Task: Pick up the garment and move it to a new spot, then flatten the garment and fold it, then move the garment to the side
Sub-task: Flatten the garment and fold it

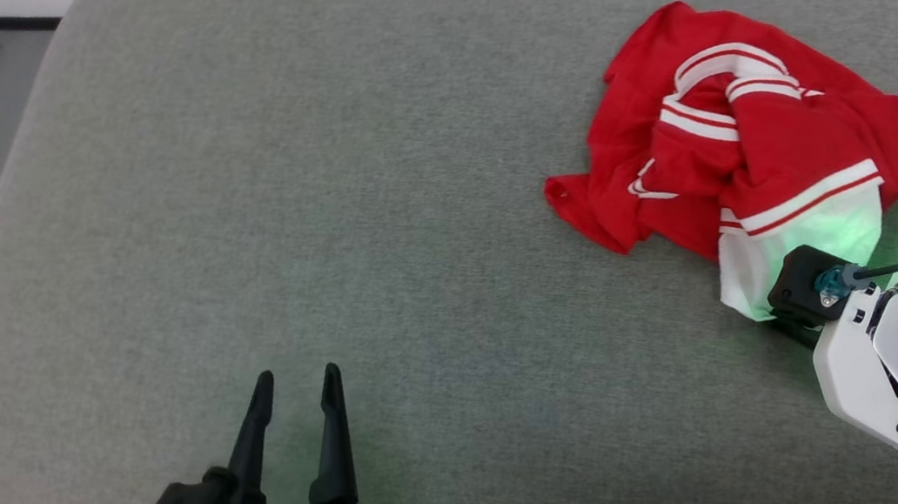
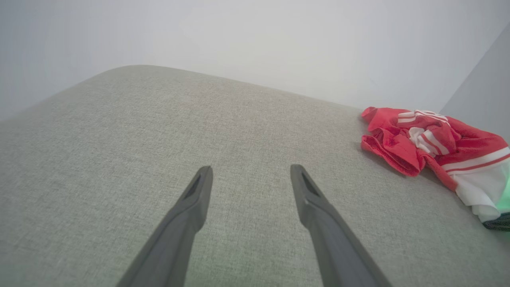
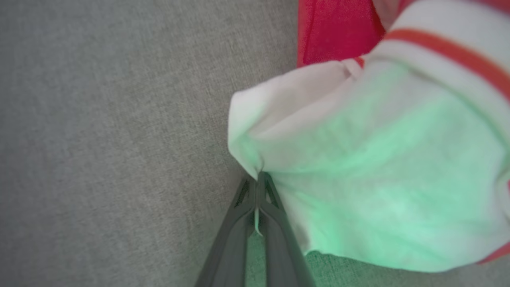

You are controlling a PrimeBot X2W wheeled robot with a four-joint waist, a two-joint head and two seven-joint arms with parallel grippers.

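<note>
one garment (image 1: 794, 142), two end effectors (image 1: 297, 379) (image 3: 258, 177)

The crumpled red fabric garment (image 1: 795, 150) has white-and-red striped bands and a white sleeve end washed with green light. The flat woven surface (image 1: 321, 217) is plain grey-green.

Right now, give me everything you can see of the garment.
The garment is soft red cloth with white-and-red striped bands and a white sleeve end, tinted green by a light. It lies crumpled in a heap on the grey cushion, toward the robot's right. The right hand is shut on the edge of the white part.
</note>
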